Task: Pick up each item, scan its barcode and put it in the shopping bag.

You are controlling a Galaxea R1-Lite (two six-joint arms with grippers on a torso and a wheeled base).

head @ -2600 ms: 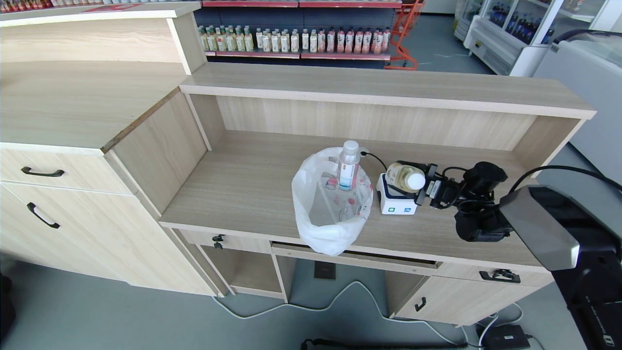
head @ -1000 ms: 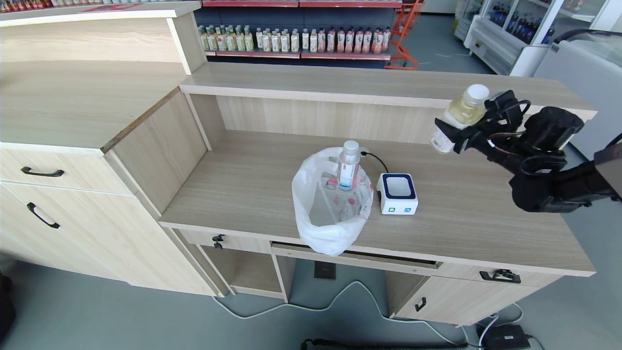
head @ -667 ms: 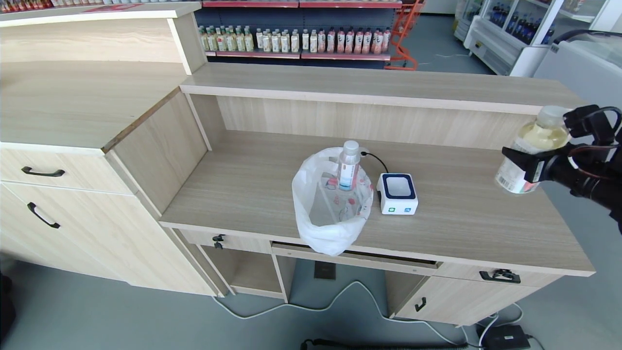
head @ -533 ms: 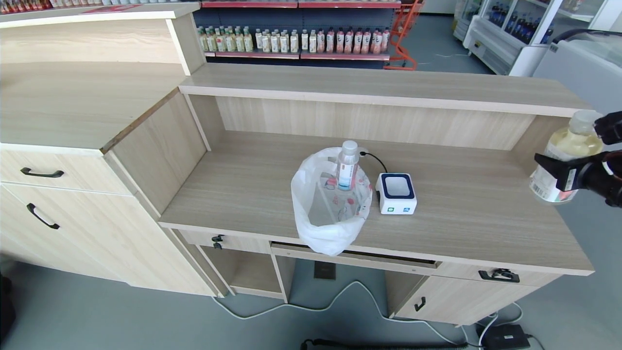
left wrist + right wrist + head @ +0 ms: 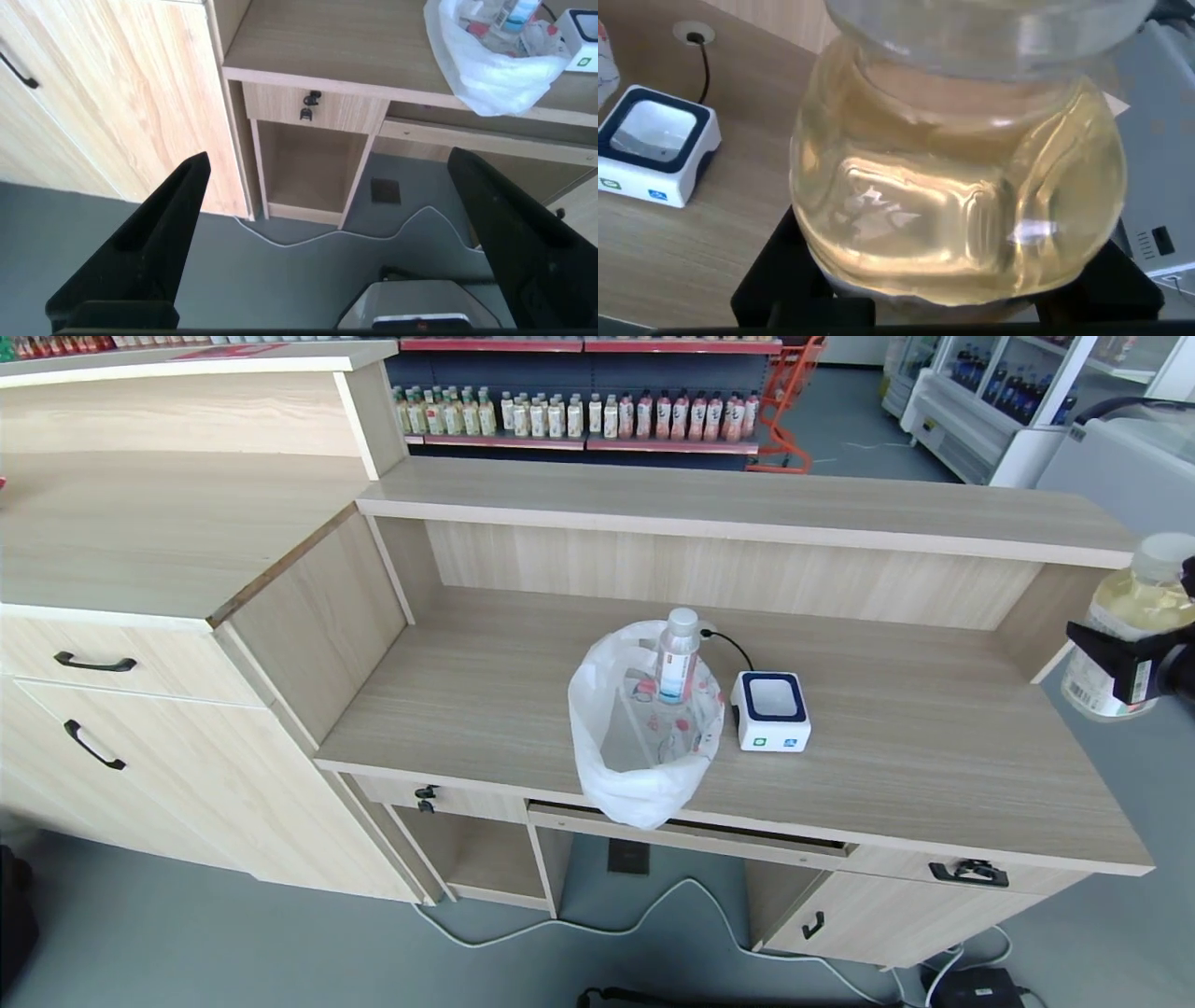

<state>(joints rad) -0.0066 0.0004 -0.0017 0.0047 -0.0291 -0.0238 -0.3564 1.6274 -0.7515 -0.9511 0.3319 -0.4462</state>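
Your right pincer [image 5: 1131, 665] grips the yellow drink bottle [image 5: 1128, 611] beyond the counter's [image 5: 934, 756] right end, over floor [image 5: 1144, 924] | left pincer [image 5: 327, 245] spread apart | Risk: a slip drops it; swing back low and you clip scanner [image 5: 771, 710] or shopping bag [image 5: 642, 775].

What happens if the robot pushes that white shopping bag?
Probably floppy: the shopping bag is thin crinkled plastic, so it would likely crumple rather than slide. It may tip too, since a tall water bottle stands inside and the bag sags over the counter edge.
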